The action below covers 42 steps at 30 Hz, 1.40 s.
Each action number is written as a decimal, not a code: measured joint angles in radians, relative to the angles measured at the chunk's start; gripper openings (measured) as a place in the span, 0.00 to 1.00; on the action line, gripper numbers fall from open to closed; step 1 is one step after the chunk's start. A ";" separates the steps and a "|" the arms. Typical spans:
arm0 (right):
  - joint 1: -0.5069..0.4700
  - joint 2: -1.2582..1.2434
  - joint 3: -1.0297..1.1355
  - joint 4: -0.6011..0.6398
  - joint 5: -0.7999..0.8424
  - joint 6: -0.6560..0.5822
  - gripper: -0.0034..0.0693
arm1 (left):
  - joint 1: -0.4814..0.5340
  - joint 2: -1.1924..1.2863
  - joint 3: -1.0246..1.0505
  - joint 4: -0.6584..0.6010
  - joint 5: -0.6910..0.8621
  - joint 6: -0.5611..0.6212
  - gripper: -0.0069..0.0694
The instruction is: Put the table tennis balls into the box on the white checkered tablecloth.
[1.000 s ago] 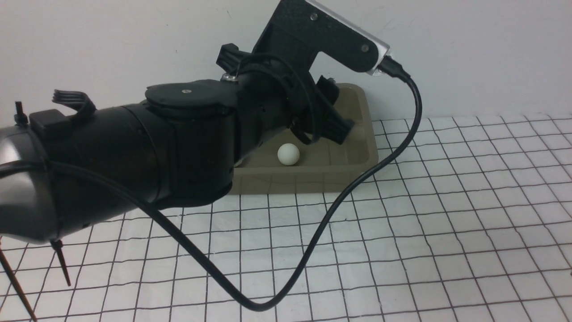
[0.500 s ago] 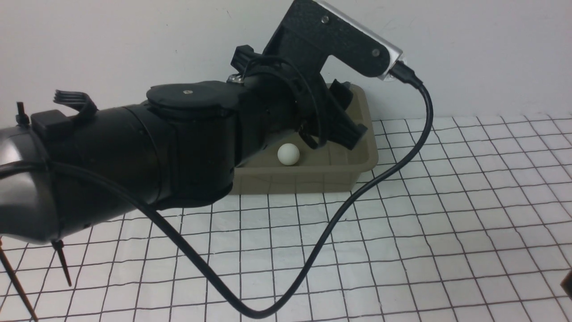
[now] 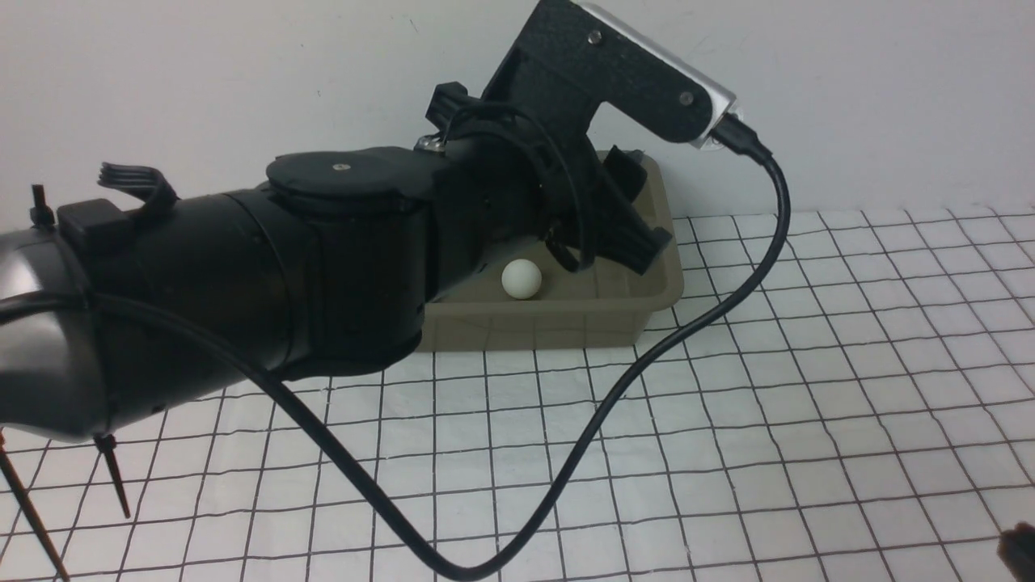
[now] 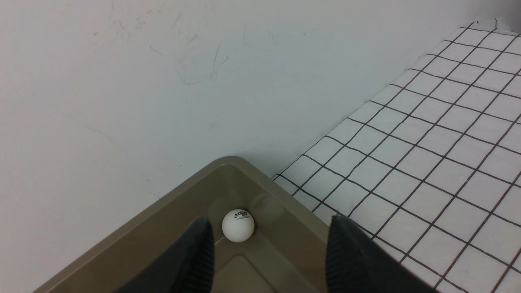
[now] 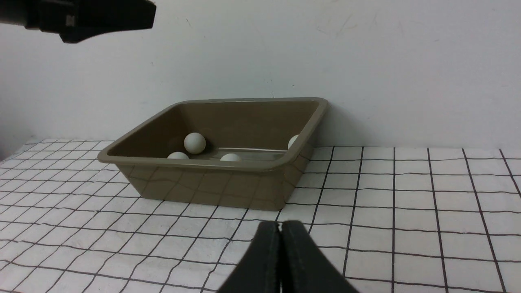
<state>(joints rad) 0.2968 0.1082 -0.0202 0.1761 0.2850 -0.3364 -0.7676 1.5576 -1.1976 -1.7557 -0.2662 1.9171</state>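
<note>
A plain white wall backs the checkered cloth (image 5: 407, 195). The left tool (image 4: 268, 260) hovers spread and empty over the box (image 5: 211, 179); four balls (image 5: 194, 143) lie inside. The right tool (image 5: 281, 260) is closed, empty. Task looks complete.

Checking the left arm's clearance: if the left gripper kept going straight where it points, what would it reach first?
Most likely the white wall behind the box, beyond a ball lying between the open fingers' line; the left gripper holds nothing. Depth is uncertain.
</note>
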 joint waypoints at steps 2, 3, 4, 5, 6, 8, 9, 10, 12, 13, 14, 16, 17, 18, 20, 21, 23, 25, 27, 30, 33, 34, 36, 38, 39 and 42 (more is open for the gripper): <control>-0.003 0.000 0.019 -0.002 0.015 0.000 0.03 | 0.000 0.000 0.000 0.000 0.001 0.000 0.54; -0.006 0.000 0.024 -0.003 0.021 0.000 0.03 | 0.000 0.000 0.000 0.000 0.001 0.000 0.54; -0.014 0.000 0.027 -0.006 0.022 0.000 0.03 | 0.000 0.000 0.000 0.000 0.003 0.000 0.54; -0.020 0.000 0.028 -0.007 0.024 0.000 0.03 | 0.000 0.000 0.000 0.000 0.005 -0.001 0.54; -0.029 0.000 0.028 -0.008 0.025 0.000 0.03 | 0.000 0.000 0.000 0.000 0.007 -0.001 0.54; -0.056 0.000 0.028 -0.006 0.026 0.000 0.03 | 0.000 0.000 0.000 0.001 0.020 -0.004 0.54; -0.067 0.000 0.029 0.001 0.026 0.000 0.03 | 0.000 0.000 0.000 0.001 0.026 -0.005 0.54; -0.081 0.000 0.029 0.008 0.029 0.000 0.03 | 0.000 0.000 0.000 0.001 0.028 -0.005 0.54; -0.096 0.000 0.029 0.017 0.033 0.000 0.03 | 0.000 0.000 0.000 0.001 0.037 -0.007 0.54; -0.102 0.000 0.029 0.022 0.037 0.000 0.03 | 0.000 0.000 0.000 0.001 0.045 -0.007 0.54; -0.106 0.000 0.029 0.026 0.041 0.000 0.03 | 0.000 0.000 0.000 0.001 0.052 -0.007 0.54; -0.106 0.000 0.029 0.029 0.044 0.000 0.03 | 0.000 0.000 0.000 0.002 0.059 -0.007 0.54; -0.106 0.000 0.029 0.029 0.045 0.000 0.03 | 0.000 0.001 0.000 0.002 0.068 -0.007 0.54; -0.106 0.000 0.029 0.029 0.046 0.000 0.03 | 0.000 0.001 0.000 0.003 0.078 -0.007 0.54; -0.106 0.000 0.029 0.029 0.047 0.000 0.03 | 0.000 0.001 0.000 0.006 0.106 -0.007 0.54; -0.106 0.000 0.029 0.029 0.047 0.000 0.03 | 0.000 0.001 0.000 0.007 0.120 -0.007 0.54; -0.106 0.000 0.029 0.029 0.047 0.000 0.03 | 0.000 0.002 0.000 0.008 0.138 -0.007 0.54; -0.106 0.000 0.029 0.029 0.047 0.000 0.03 | 0.000 0.002 0.000 0.009 0.148 -0.007 0.54; -0.106 0.000 0.029 0.029 0.047 0.000 0.03 | 0.000 0.002 0.000 0.009 0.158 -0.007 0.54; -0.106 0.000 0.029 0.029 0.047 0.000 0.03 | 0.000 0.002 0.000 0.009 0.159 -0.006 0.54; -0.106 0.000 0.029 0.029 0.047 0.000 0.03 | 0.000 0.002 0.000 0.010 0.159 0.011 0.54; -0.106 0.000 0.029 0.029 0.047 0.000 0.03 | 0.000 0.002 0.000 0.010 0.161 0.011 0.54; -0.106 0.000 0.029 0.029 0.047 0.000 0.03 | 0.000 0.002 0.000 0.011 0.162 0.010 0.54; -0.106 0.000 0.029 0.029 0.047 0.000 0.03 | 0.000 0.000 0.000 0.012 0.164 0.003 0.54; -0.106 0.000 0.029 0.029 0.047 0.000 0.03 | 0.000 -0.004 0.000 0.012 0.164 -0.001 0.54; -0.106 0.000 0.029 0.030 0.048 0.000 0.03 | 0.000 -0.026 0.000 0.012 0.166 -0.001 0.54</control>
<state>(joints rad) 0.1905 0.1082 0.0091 0.2063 0.3332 -0.3364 -0.7676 1.5316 -1.1976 -1.7438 -0.1002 1.9165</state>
